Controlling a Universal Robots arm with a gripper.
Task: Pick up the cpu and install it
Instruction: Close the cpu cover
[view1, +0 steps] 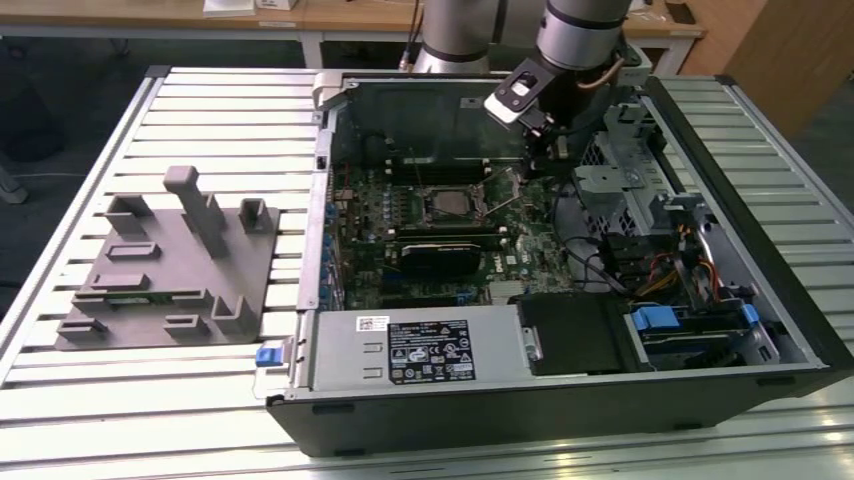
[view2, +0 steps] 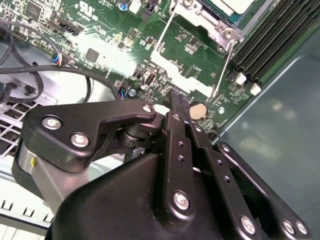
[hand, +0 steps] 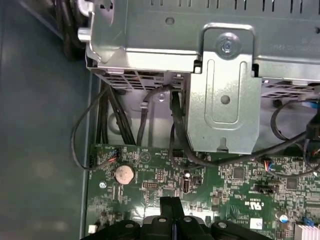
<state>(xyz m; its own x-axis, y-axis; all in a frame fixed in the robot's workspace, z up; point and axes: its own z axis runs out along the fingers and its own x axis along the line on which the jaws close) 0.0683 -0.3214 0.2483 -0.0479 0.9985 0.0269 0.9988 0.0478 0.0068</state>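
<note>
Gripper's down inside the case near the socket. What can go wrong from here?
The shut gripper hangs low over the motherboard, beside the coin cell; a slip may scrape components. The socket's wire lever is close by and might snag. Loose cables by the metal cage could catch the gripper.

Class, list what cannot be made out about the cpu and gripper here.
cpu: second wrist view, cut off by the picture's edge; seating unclear.
socket: exterior view, too small to show its fine detail.
gripper touching the board? Both wrist views, its own fingers hide it.
</note>
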